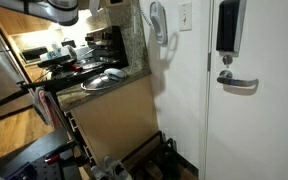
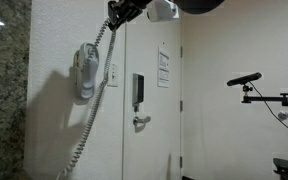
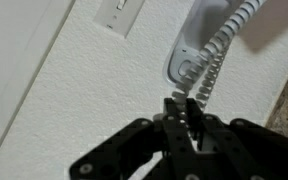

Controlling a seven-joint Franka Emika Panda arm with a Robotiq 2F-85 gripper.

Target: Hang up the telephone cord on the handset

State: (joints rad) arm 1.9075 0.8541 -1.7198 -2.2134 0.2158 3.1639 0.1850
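The light-grey handset [image 2: 84,72] hangs upright on the white wall, and it also shows in an exterior view [image 1: 158,22] and in the wrist view [image 3: 196,40]. The coiled whitish telephone cord [image 2: 96,95] runs from my gripper down past the handset toward the floor. My gripper [image 2: 118,11] is above and beside the handset's top, near the upper edge of the picture. In the wrist view the gripper [image 3: 181,108] is shut on the cord [image 3: 216,48], whose coils pass between the fingertips just below the handset's end.
A white switch plate [image 2: 112,74] sits on the wall beside the handset. A door with a black box [image 2: 138,90] and a lever handle [image 2: 141,121] is next to it. A granite counter [image 1: 104,85] with pans lies in front of the wall. A camera stand [image 2: 246,80] is off to the side.
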